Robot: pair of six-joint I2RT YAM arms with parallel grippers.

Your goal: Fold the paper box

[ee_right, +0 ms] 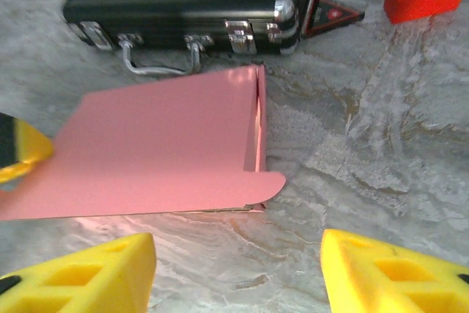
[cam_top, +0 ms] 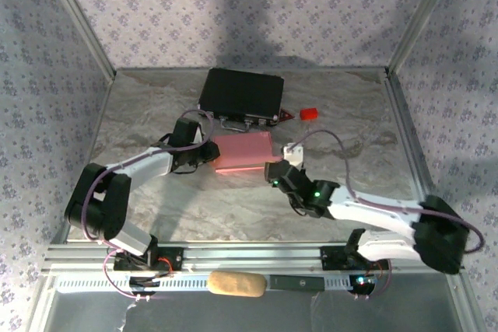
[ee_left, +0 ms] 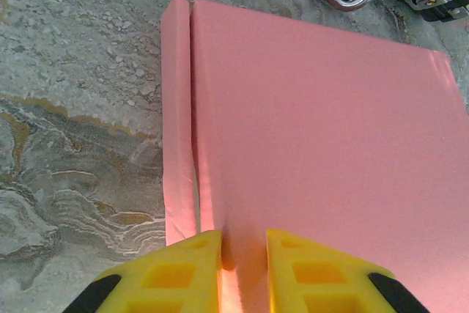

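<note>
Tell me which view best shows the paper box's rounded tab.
Right wrist: the rounded tab juts from a corner of the paper box, close and clear. Top external shows the box small, tab indistinct. Left wrist shows its top panel.

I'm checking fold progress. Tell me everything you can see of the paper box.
The paper box is thin pink card, matte and smooth, lying low on the table just in front of the black case. A broad panel faces up. A narrow flap runs along one edge, and another edge has an upturned strip ending in a rounded tab. The left end effector pinches one edge. The right end effector is open, just short of it.
</note>
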